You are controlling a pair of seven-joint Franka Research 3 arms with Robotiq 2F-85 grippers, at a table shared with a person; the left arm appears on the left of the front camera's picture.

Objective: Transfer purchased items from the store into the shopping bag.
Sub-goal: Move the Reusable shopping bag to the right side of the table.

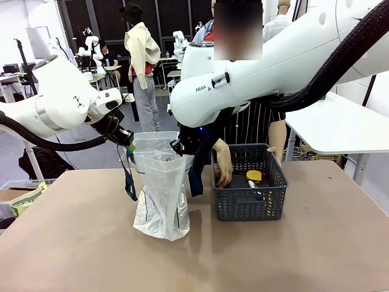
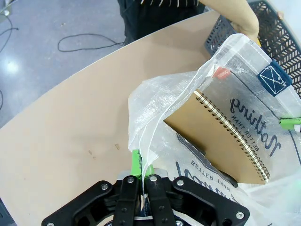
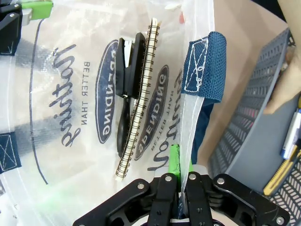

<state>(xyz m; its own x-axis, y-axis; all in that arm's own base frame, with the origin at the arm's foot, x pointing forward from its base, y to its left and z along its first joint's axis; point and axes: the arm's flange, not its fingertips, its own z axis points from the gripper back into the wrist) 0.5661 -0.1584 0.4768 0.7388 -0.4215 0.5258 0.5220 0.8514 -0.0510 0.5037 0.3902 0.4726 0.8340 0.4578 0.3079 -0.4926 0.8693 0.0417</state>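
The shopping bag [image 1: 161, 194] stands upright on the table, its mouth held wide between both grippers. My left gripper [image 1: 126, 137] is shut on the bag's left rim [image 2: 146, 155]. My right gripper [image 1: 181, 148] is shut on the right rim beside a navy strap [image 3: 204, 66]. Inside the bag lie a brown spiral notebook [image 2: 230, 136] and a black item [image 3: 129, 70]. The store, a dark grey basket [image 1: 276, 182], sits just right of the bag. A person's hand [image 1: 223, 173] reaches into it among small purchased items, among them a yellow piece [image 1: 254, 176] and pens [image 3: 289, 136].
The brown table [image 1: 292, 255] has free room in front of the bag and the basket. A white table [image 1: 340, 128] stands at the far right. My right arm [image 1: 273, 67] spans the upper middle of the front view.
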